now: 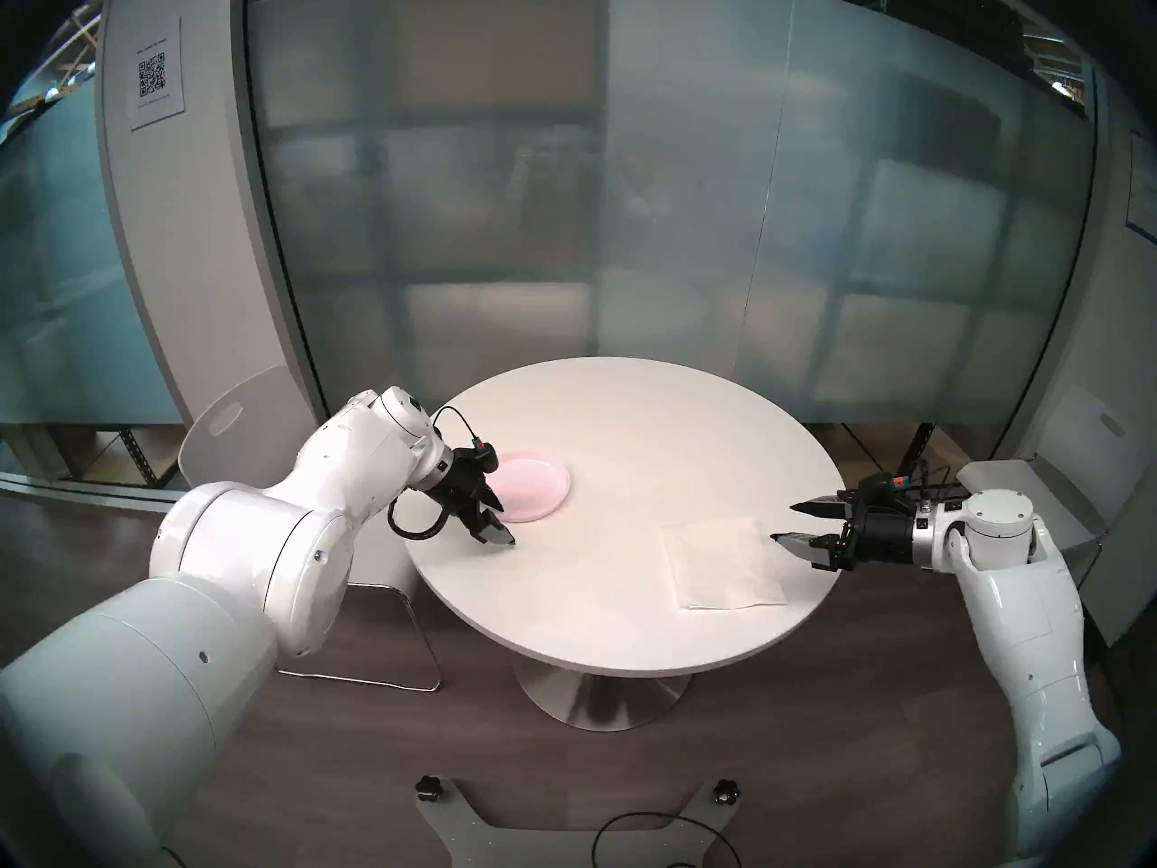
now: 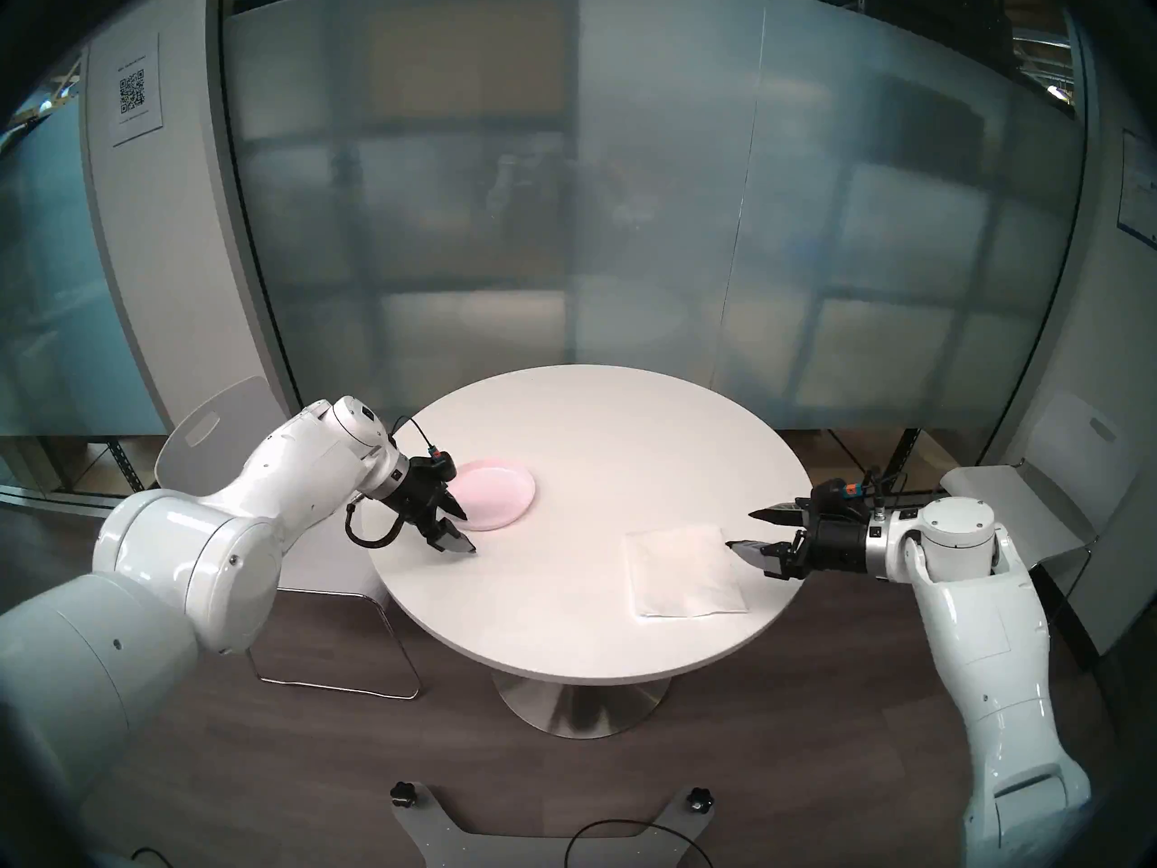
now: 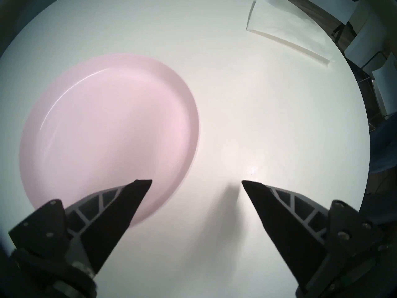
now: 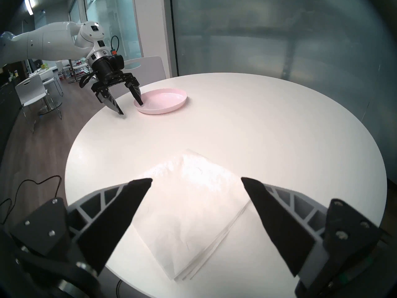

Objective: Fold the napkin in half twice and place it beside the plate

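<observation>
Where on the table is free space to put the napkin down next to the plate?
Bare tabletop lies between the plate and the napkin, and behind both. The plate's left side is crowded by the open left claw.

A round white tabletop stands on a brushed metal pedestal base over a dark wood-look floor. A white chair with a slot in its back sits at the tabletop's left side, and another white chair at its right. Behind runs a frosted glass wall. A sheet with a QR code hangs on the white pillar at the upper left. A black cable loops on the floor nearby.
</observation>
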Robot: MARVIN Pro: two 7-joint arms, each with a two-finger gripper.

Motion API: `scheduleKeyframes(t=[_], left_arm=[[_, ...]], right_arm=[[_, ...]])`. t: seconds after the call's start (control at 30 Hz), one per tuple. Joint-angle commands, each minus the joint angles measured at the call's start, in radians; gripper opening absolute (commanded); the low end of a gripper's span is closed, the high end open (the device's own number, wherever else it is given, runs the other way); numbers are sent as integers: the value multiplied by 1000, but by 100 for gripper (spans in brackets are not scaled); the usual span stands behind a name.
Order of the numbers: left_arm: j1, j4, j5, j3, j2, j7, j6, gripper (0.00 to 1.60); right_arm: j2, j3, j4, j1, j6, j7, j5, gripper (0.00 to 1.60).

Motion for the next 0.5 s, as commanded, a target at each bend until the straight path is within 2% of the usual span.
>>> scheduleKeyframes(t=[0.0, 0.07, 0.17, 0.27, 0.3, 0.47], left_arm=[[-68, 30, 1, -1, -18, 22, -6, 160], [-75, 44, 5, 0, -23, 35, -5, 160], [-83, 57, 9, 2, -27, 43, -5, 151], [-86, 73, 15, 5, -30, 53, -12, 137], [-87, 79, 18, 7, -31, 57, -14, 121], [-89, 99, 23, 8, -34, 69, -25, 115]], right_arm=[[-1, 13, -16, 4, -3, -1, 9, 160], [-1, 15, -17, 2, -4, 1, 9, 160], [-1, 18, -18, -1, -5, 3, 10, 160], [-1, 24, -20, -6, -7, 5, 11, 160], [-1, 26, -20, -7, -7, 5, 12, 160], [-1, 31, -23, -10, -8, 8, 12, 160]])
